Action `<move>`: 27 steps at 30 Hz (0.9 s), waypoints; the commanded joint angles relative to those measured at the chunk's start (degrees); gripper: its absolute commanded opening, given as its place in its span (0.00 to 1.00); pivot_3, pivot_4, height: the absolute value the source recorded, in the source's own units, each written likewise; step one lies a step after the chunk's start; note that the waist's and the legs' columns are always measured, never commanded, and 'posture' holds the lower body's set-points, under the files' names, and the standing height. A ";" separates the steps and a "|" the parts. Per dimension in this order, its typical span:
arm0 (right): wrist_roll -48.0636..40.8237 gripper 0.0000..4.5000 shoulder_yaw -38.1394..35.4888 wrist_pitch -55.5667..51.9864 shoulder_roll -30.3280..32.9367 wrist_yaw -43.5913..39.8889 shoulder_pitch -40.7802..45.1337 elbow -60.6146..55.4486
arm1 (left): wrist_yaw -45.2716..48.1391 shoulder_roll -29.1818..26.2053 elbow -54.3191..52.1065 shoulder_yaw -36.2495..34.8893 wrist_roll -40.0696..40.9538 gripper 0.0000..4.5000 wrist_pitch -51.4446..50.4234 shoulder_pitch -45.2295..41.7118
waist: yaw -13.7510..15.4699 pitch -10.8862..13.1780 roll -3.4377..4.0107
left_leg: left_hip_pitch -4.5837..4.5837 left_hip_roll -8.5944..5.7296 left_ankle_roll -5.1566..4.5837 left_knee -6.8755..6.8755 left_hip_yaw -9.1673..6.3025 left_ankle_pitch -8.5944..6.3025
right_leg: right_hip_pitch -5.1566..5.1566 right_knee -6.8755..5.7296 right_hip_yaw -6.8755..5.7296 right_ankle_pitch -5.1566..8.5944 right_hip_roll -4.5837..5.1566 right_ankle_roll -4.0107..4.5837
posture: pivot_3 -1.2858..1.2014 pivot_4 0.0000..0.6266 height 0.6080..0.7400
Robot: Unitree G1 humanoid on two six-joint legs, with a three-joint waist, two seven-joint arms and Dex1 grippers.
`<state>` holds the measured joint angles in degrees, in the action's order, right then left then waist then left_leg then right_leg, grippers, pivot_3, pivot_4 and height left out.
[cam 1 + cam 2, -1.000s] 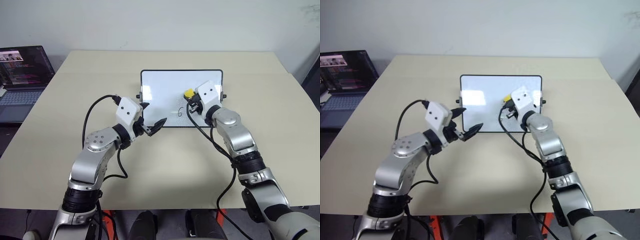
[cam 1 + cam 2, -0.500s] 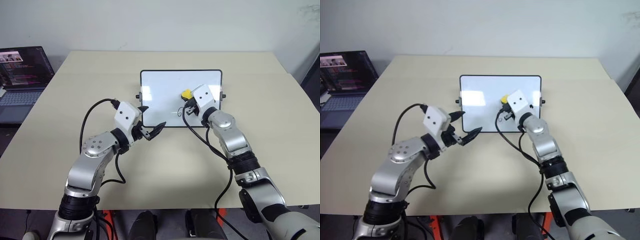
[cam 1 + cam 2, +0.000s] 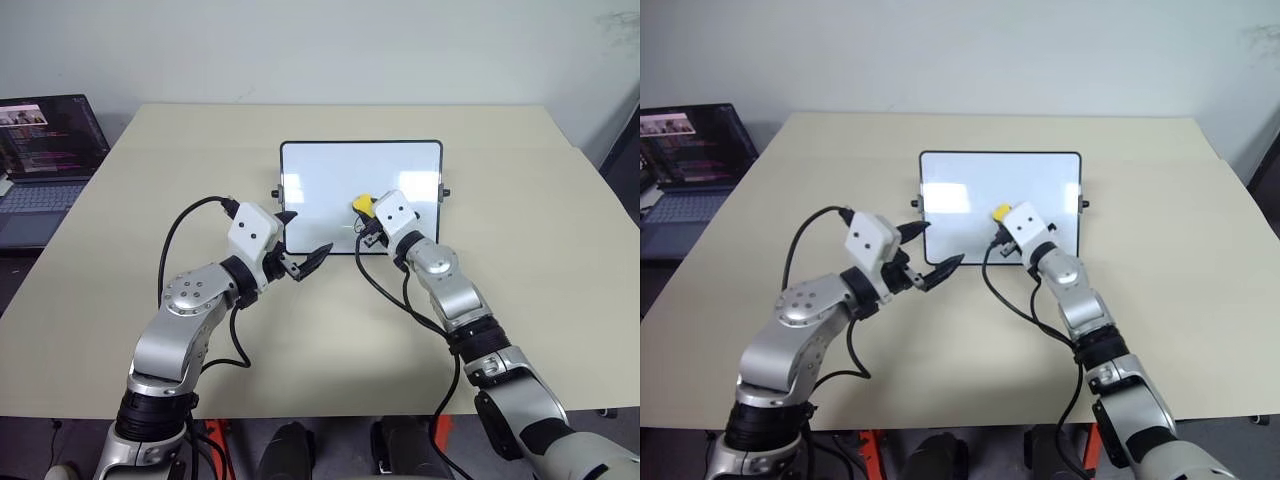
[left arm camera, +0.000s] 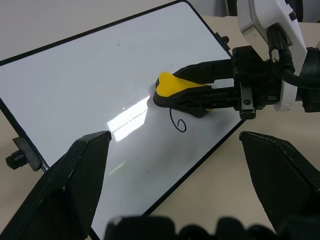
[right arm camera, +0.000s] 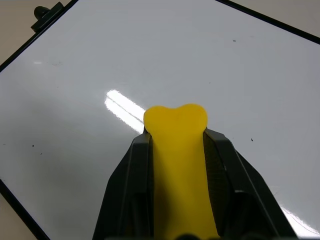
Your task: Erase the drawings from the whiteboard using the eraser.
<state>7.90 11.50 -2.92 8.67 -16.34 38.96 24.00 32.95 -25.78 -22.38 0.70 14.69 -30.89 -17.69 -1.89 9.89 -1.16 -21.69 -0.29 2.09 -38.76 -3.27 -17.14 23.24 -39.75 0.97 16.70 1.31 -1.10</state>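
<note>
As your right gripper [image 3: 366,215], fingers clamped on the eraser [image 3: 361,204], slides toward 7 o'clock across the whiteboard [image 3: 320,180], only a curl of the drawings [image 4: 177,121] survives beside it. Your left gripper [image 3: 303,238] waits with fingers spread at the board's 7 o'clock corner; one more pass should finish.

Both eye views look forward and down from above the near edge of the table [image 3: 520,330], well back from the whiteboard [image 3: 330,170], which lies near mid-frame; the two show the same scene from slightly different sides. The left wrist view faces the whiteboard [image 4: 90,85] from close beside its near edge, taking in the eraser [image 4: 172,86]. The right wrist view looks along the eraser [image 5: 180,165] from just above the board's face. All four views share that whiteboard.
</note>
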 commanded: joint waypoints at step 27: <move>2.35 0.24 4.13 -3.29 2.58 -7.94 -7.18 -5.58 | -1.31 -0.11 -0.69 -0.73 0.64 1.00 0.66 -1.64 | 0.04 -0.04 -0.04 | 0.29 0.00 0.00 0.00 0.05 0.00 | -0.21 -0.12 0.07 0.00 -0.02 0.00 | 0.52 0.24 1.00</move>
<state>10.03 16.10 -4.10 10.42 -23.82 32.45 19.20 31.91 -25.75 -21.87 0.66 14.83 -30.72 -18.65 -1.86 9.86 -1.20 -21.41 -0.30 2.09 -38.76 -3.22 -17.14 23.04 -39.86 1.04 16.70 1.30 -1.09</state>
